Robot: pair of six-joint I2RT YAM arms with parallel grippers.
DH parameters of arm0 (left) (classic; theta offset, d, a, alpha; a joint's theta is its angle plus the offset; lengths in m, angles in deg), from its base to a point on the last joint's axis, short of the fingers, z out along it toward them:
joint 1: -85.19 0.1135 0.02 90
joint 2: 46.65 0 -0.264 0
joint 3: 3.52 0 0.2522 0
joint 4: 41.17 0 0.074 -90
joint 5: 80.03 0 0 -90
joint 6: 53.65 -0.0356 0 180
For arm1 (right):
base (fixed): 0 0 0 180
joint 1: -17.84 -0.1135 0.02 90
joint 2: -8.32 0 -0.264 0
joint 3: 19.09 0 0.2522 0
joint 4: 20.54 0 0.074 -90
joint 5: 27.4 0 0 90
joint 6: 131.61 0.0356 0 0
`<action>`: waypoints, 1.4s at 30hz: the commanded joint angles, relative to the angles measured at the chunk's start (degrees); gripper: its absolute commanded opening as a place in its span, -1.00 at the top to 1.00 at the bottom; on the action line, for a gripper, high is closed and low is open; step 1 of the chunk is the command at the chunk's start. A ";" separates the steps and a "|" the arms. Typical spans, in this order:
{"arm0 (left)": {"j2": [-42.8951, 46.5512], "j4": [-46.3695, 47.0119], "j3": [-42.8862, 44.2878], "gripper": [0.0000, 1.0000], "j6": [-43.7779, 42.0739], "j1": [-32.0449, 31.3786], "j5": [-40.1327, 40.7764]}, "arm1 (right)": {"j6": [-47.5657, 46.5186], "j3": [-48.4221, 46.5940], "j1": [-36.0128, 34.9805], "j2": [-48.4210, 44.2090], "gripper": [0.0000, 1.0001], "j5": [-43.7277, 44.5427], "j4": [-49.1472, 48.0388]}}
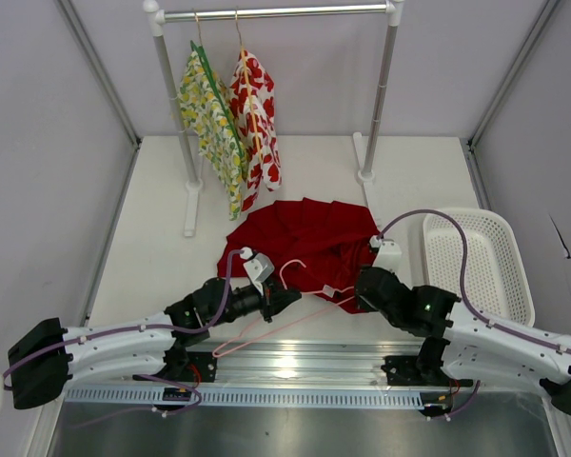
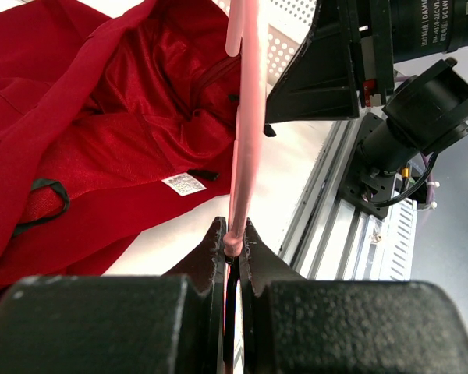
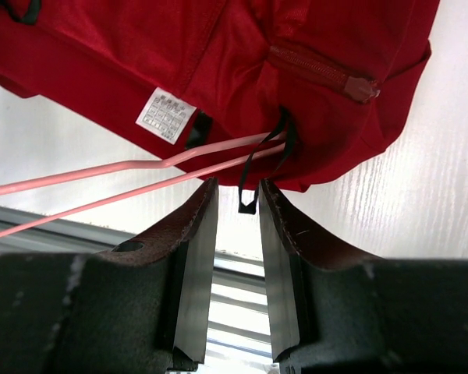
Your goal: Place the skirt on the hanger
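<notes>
The deep-red skirt (image 1: pixel 309 238) lies crumpled on the table's middle. The pale pink hanger (image 1: pixel 276 328) lies at its near edge, with one end tucked into the skirt's opening (image 3: pixel 269 144). My left gripper (image 1: pixel 287 298) is shut on the hanger's wire (image 2: pixel 246 117), pinched at the fingertips (image 2: pixel 232 243). My right gripper (image 1: pixel 366 286) is open at the skirt's near right edge. In the right wrist view a thin black loop strap (image 3: pixel 246 204) of the skirt (image 3: pixel 242 62) hangs between its fingertips (image 3: pixel 238 199), untouched. A white label (image 3: pixel 165 115) shows on the skirt.
A clothes rail (image 1: pixel 276 13) at the back holds a yellow-green floral garment (image 1: pixel 212 119) on a green hanger and a white garment with red flowers (image 1: pixel 255 119). A white basket (image 1: pixel 481 257) stands at the right. A metal rail (image 1: pixel 295 367) runs along the near edge.
</notes>
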 commanded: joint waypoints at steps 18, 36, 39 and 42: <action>0.87 1.06 2.51 1.00 -1.32 -0.54 -0.14 | -0.32 -3.48 -0.94 5.56 0.60 2.81 -0.35; 3.51 -0.70 2.77 1.00 -2.11 -0.54 0.30 | -1.28 -7.61 4.07 6.35 0.95 1.41 1.24; 4.04 -0.61 2.68 1.00 -2.28 -0.54 0.65 | -2.16 -7.96 5.39 6.61 0.95 0.09 0.97; 4.39 -0.17 2.42 1.00 -2.28 -0.54 0.65 | -2.16 -8.32 5.92 6.88 0.95 -0.26 1.14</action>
